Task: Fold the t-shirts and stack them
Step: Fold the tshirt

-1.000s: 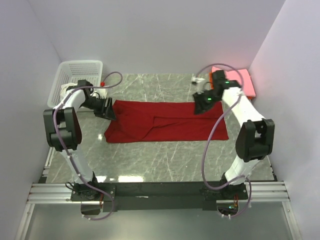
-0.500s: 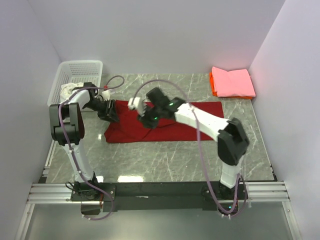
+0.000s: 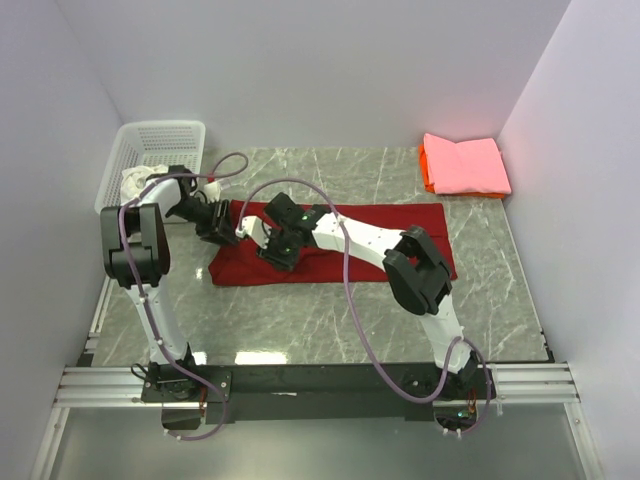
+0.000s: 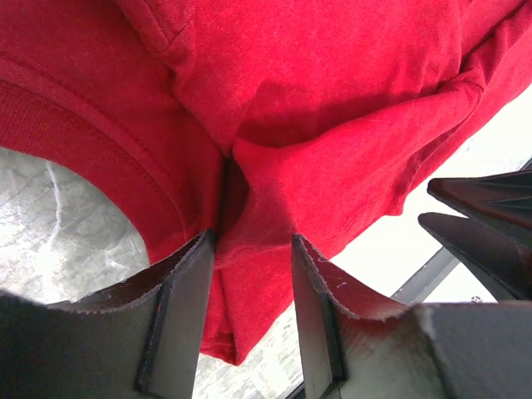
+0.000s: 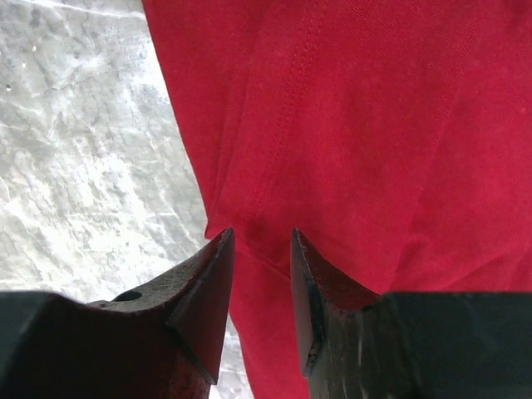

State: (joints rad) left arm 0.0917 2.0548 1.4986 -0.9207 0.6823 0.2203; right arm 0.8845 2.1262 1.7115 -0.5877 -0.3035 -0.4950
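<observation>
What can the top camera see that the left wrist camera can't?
Only the top view shows the white plastic lattice basket and the folded pink cloth shirt lying on an orange cloth shirt. Only the left wrist view shows the left gripper open over a fold of cloth. Both show the deep red cloth t-shirt and the grey marble table.

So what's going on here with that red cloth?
Two robot arms are working on a deep red t-shirt spread on the marble table. The left pincer is open over it near the collar. The right pincer sits low over its left part, grip unclear. A pink t-shirt lies folded on an orange t-shirt at the far right.
</observation>
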